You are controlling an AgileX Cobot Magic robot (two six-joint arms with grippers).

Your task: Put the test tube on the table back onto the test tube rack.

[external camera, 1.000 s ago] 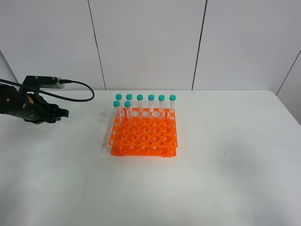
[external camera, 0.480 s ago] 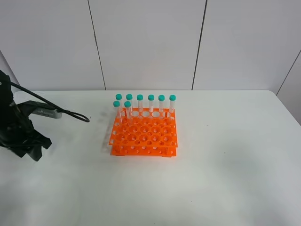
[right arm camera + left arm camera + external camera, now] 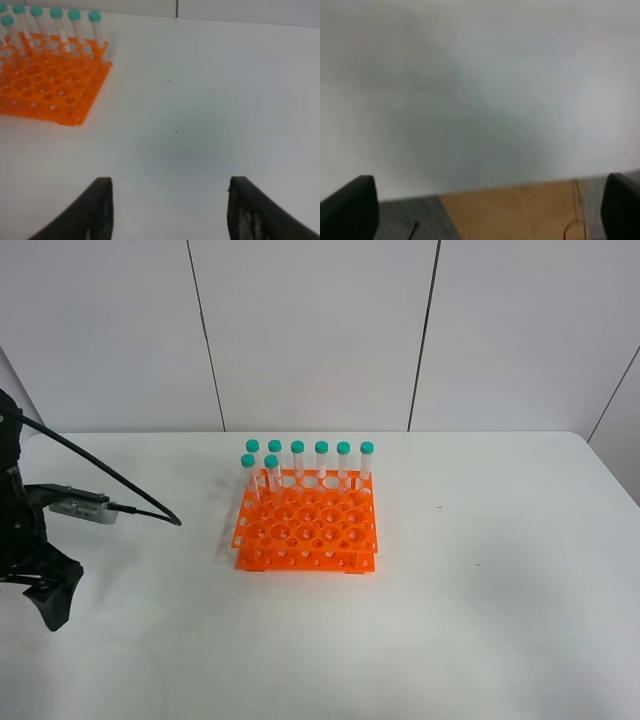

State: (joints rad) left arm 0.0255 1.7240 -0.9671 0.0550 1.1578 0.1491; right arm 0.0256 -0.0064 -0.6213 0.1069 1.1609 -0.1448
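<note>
White wall panels are standing behind a large white desk [image 3: 480, 640] with rounded corners. Sitting near the middle of the desk, slightly toward 11 o'clock, is a bright orange test tube rack [image 3: 307, 530] with a grid of round holes. Eight teal-capped tubes are standing upright in it: six along the back row [image 3: 310, 462] and two just in front at the 9 o'clock end [image 3: 260, 478]. No tube is lying loose on the desk (all the visible ones are seated in the rack).

At 9 o'clock, well apart from the rack, the black left arm is hanging over the desk edge with a cable [image 3: 110, 490] looping off it. Its left gripper [image 3: 485, 210] is showing fingers spread wide with nothing between them, over the desk edge and wood-toned floor.

The right gripper [image 3: 170, 210] is hovering above bare desk, its dark fingers [image 3: 97, 210] standing apart and holding nothing, with the rack off toward 10 o'clock.
</note>
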